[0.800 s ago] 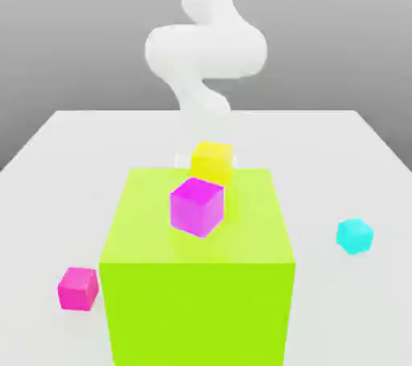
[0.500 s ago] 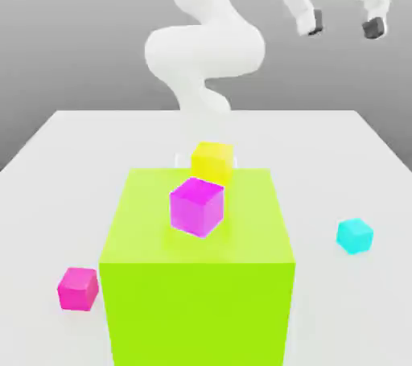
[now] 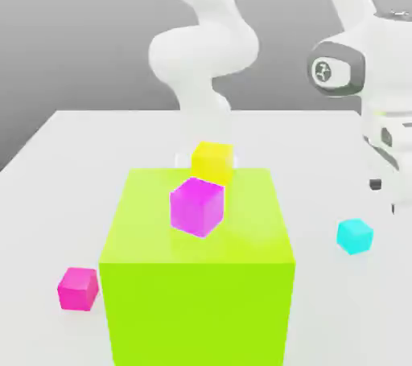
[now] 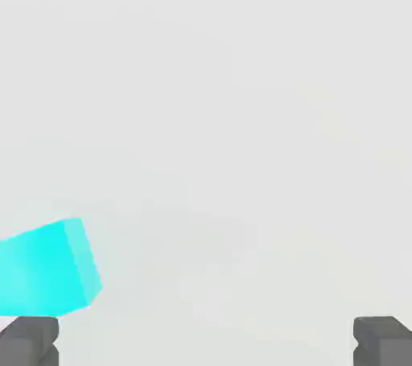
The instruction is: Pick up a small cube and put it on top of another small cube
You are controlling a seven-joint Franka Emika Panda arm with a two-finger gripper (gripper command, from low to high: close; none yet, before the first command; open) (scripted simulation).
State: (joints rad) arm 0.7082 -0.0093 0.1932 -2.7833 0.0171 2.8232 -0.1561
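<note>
The small cube (image 3: 354,236) is bright cyan and rests on the white table (image 3: 72,195) at the exterior view's right. My gripper (image 3: 385,197) hangs just above and slightly to the right of it, one dark fingertip (image 3: 376,185) showing. In the hand view the gripper (image 4: 205,344) is open, its fingertips (image 4: 28,340) far apart with bare table between them. There the cyan cube (image 4: 44,269) lies off to one side, close to one fingertip, not between the two.
A big lime-green block (image 3: 197,276) fills the front middle, with a purple-magenta cube (image 3: 196,206) on its top. A yellow cube (image 3: 212,162) sits on top of the block, near its back edge. A pink cube (image 3: 78,288) lies on the table at the exterior view's left.
The hand has come down from high at the upper right to just above the table beside the cyan cube. No cube has moved.
</note>
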